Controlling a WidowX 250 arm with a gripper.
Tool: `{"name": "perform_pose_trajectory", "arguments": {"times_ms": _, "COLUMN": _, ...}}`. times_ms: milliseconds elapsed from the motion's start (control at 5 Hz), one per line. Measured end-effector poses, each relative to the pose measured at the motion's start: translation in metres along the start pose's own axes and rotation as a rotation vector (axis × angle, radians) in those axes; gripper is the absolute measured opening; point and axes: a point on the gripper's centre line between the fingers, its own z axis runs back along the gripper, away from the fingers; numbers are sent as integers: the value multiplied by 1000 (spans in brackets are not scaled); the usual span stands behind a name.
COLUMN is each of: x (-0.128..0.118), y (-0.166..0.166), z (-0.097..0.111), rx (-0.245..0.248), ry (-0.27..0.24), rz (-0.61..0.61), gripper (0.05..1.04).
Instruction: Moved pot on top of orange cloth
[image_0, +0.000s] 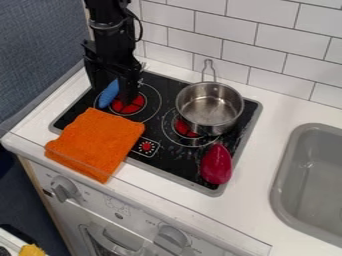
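Note:
The black gripper (116, 89) hangs over the left rear of the stove, behind the orange cloth and left of the pot. A silver metal pot (210, 108) stands upright on the right side of the black cooktop, its handle pointing to the tiled wall. The orange cloth (97, 142) lies flat across the cooktop's front left corner and the white counter edge. Pot and cloth are apart.
A blue object (108, 94) is at the gripper, partly hidden by it. A dark pink object (216, 165) lies on the cooktop (175, 166) in front of the pot. A grey sink (281, 165) is at the right, a tiled wall behind.

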Motion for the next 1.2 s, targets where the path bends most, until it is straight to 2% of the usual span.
{"name": "perform_pose_trajectory", "arguments": {"times_ms": 200, "x": -3, "y": -3, "z": -9, "rx": -17, "ry": 21, "rz": -4, "gripper": 1001}}
{"name": "perform_pose_trajectory", "arguments": {"times_ms": 400, "x": 2, "y": -16, "z": -11, "rx": -25, "ry": -51, "rz": -100, "gripper": 1001}}
{"name": "perform_pose_trajectory", "arguments": {"times_ms": 600, "x": 15, "y": -33, "z": -1, "rx": -9, "ry": -107, "rz": -230, "gripper": 1001}}
{"name": "perform_pose_trajectory", "arguments": {"times_ms": 1000, "x": 41, "y": -95, "z": 5, "rx": -23, "ry": -147, "rz": -484, "gripper": 1001}}
{"name": "perform_pose_trajectory", "arguments": {"times_ms": 1200, "x": 52, "y": -125, "z": -4, "rx": -43, "ry": -136, "rz": -563, "gripper": 1001}}
